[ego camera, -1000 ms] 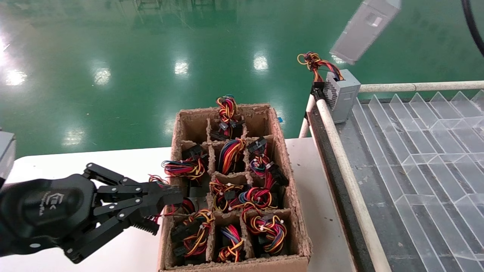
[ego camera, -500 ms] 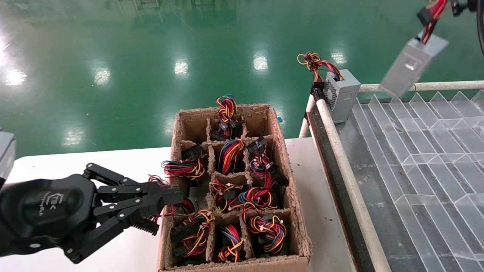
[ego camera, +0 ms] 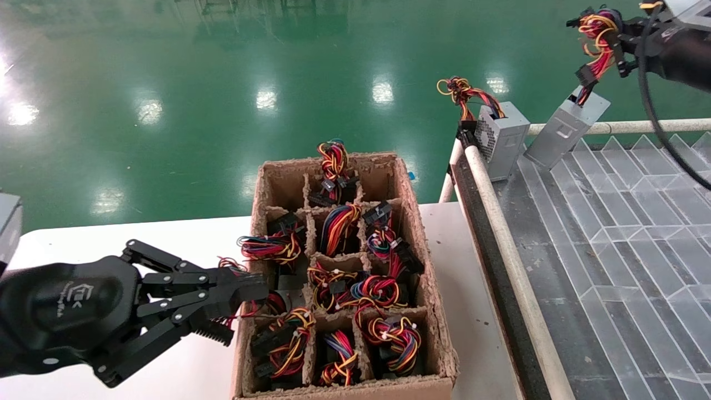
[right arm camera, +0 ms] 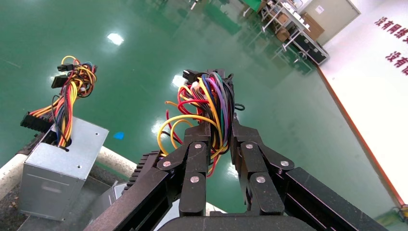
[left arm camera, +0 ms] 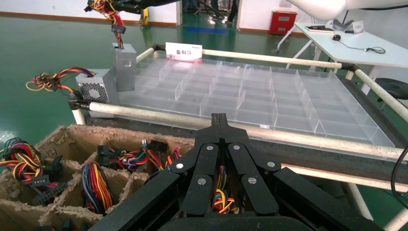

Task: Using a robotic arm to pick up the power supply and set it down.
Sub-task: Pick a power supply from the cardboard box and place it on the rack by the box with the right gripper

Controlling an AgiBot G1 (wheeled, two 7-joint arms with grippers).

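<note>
The power supply (ego camera: 565,131), a plain grey metal box, hangs tilted from its red, yellow and black wires (ego camera: 595,33). My right gripper (ego camera: 617,40) at the top right is shut on that wire bundle (right arm camera: 210,103). The right wrist view shows the right gripper (right arm camera: 215,131) clamped round the wires. The box's lower end is at the tray's far left corner, beside a grille-faced grey box (ego camera: 501,139); I cannot tell whether it touches the tray. From the left wrist view the power supply (left arm camera: 124,66) appears far off. My left gripper (ego camera: 260,289) is shut and empty at the carton's left edge.
A cardboard carton (ego camera: 439,311) on the white table (ego camera: 183,236) holds several cells of wire bundles. To the right lies a clear divided tray (ego camera: 639,222) framed by white tube rails (ego camera: 500,222). The green floor lies beyond.
The power supply came down from the top of the head view to the tray's far left corner, and the right gripper dropped into view with it. The left arm has not moved.
</note>
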